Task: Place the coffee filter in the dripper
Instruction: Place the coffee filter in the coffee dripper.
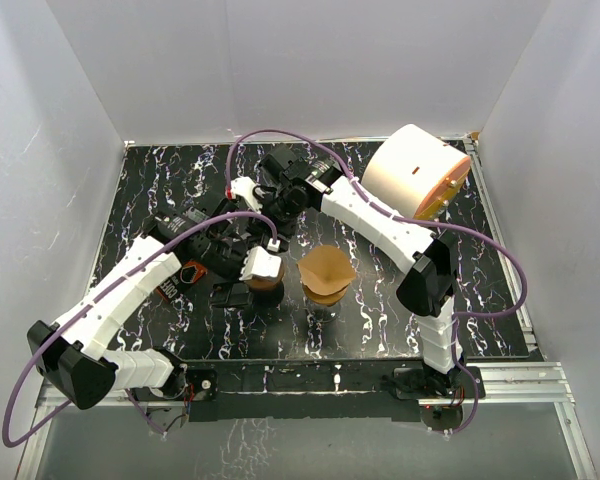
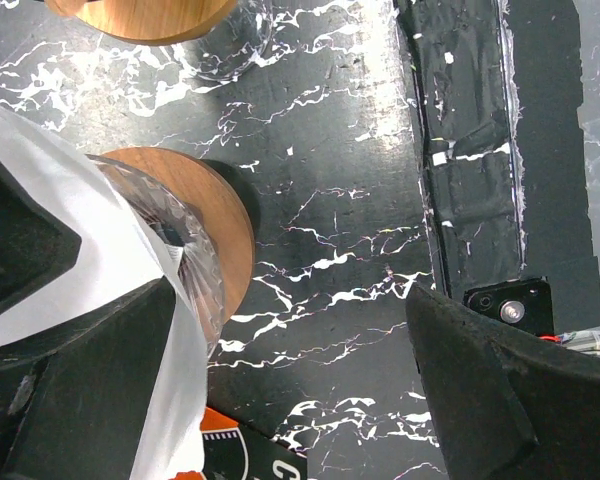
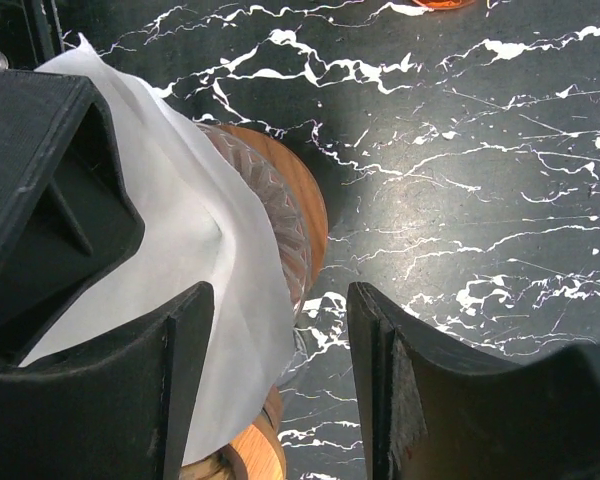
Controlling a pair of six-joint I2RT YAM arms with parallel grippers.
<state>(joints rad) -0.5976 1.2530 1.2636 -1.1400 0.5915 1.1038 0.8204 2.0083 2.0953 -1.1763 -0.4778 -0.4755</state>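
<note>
**Top external: white filter at the dripper, both grippers over it**

Top external view shows the black marbled table with a big white drum at its far right corner. Both arms reach in toward the middle, where two drippers stand side by side.

The left gripper hangs with its jaws wide apart. One finger lies against the filter and the other stands well clear over bare table. The right gripper also has its jaws parted, with a narrower gap. One finger rests over the filter, whose edge reaches into that gap, and nothing is pinched there.

The dripper, ribbed glass on a wooden collar, sits under both grippers. The filter, white paper, drapes over its glass rim on one side, with a crease dipping to the glass. It does not sit fully inside.

Just to the right stands the second dripper, holding a brown filter. An orange-and-black packet lies left of the dripper.
</note>
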